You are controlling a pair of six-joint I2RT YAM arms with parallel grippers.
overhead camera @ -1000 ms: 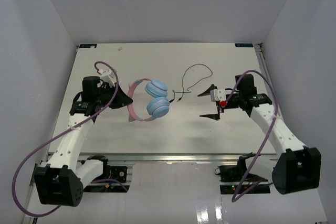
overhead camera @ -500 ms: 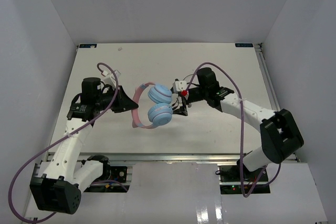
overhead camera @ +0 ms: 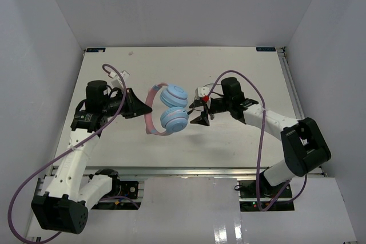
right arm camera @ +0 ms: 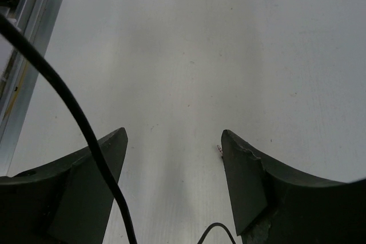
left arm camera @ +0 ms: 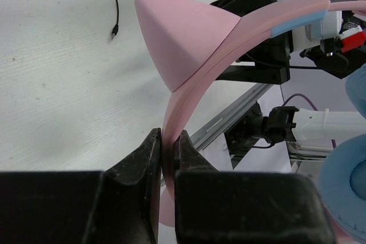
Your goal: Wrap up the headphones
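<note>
Shifted little at left: kept left jaws clamped on the pink headband [left arm camera: 251, 24], holding the headphones [overhead camera: 173, 117] aloft over mid-desk [overhead camera: 246, 141]. Swung in from the right to just beside the ear cups [overhead camera: 174, 94], right jaws apart, black cable [right arm camera: 68, 98] crossing one finger [right arm camera: 68, 198], ungripped. Needed, likely, to centre that cable between them before closing.

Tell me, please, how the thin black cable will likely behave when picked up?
Probably floppy: the cable curves loosely past the open right gripper. Likely light and, being so thin, apt to slip from a loose pinch.
</note>
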